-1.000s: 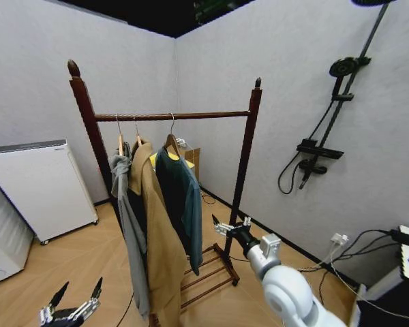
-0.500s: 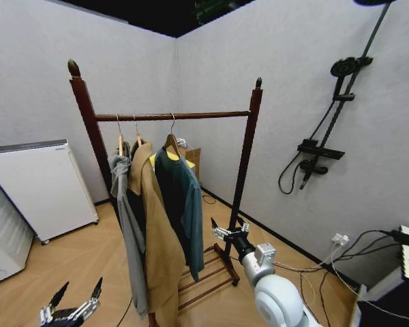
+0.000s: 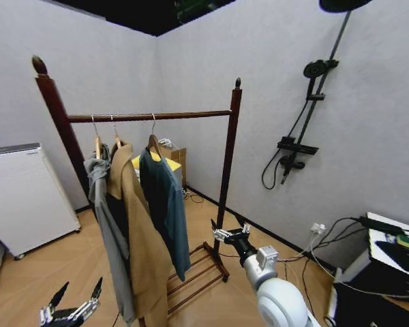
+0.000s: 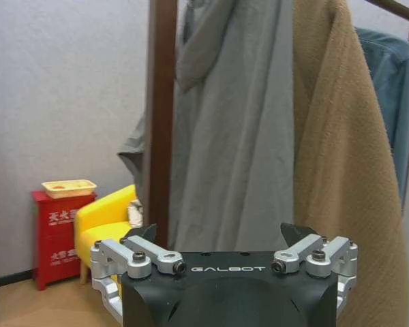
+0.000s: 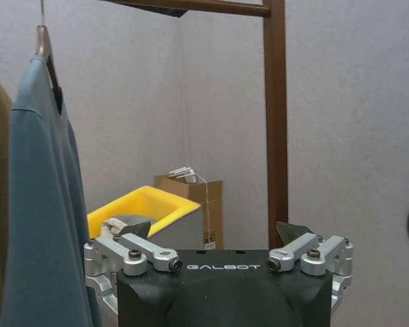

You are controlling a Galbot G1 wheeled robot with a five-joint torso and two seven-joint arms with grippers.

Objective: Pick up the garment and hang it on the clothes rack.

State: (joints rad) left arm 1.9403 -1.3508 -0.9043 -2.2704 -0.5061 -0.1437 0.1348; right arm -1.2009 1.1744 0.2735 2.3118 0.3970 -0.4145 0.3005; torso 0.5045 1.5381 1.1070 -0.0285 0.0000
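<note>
The garment (image 3: 165, 204), a teal-blue shirt on a wooden hanger, hangs from the top bar of the clothes rack (image 3: 150, 116), the rightmost of three items. My right gripper (image 3: 230, 234) is open and empty, low beside the rack's right post, a short way right of the shirt's hem. In the right wrist view the gripper (image 5: 213, 230) faces the post (image 5: 277, 122) with the shirt (image 5: 41, 204) off to one side. My left gripper (image 3: 73, 300) hangs open and low near the rack's left end. In the left wrist view the gripper (image 4: 220, 238) faces the hanging clothes.
A grey hooded jacket (image 3: 109, 225) and a long tan coat (image 3: 140, 238) hang left of the shirt. A white appliance (image 3: 24, 197) stands at left, a shower fixture (image 3: 296, 146) on the right wall. Cables (image 3: 320, 238) and a dark table (image 3: 388, 272) lie right. A yellow chair (image 5: 143, 208) sits behind the rack.
The whole picture has shifted left, so the camera has turned. My right arm is in about the same place in the view. The shirt still hangs on the bar; the left gripper has not moved.
</note>
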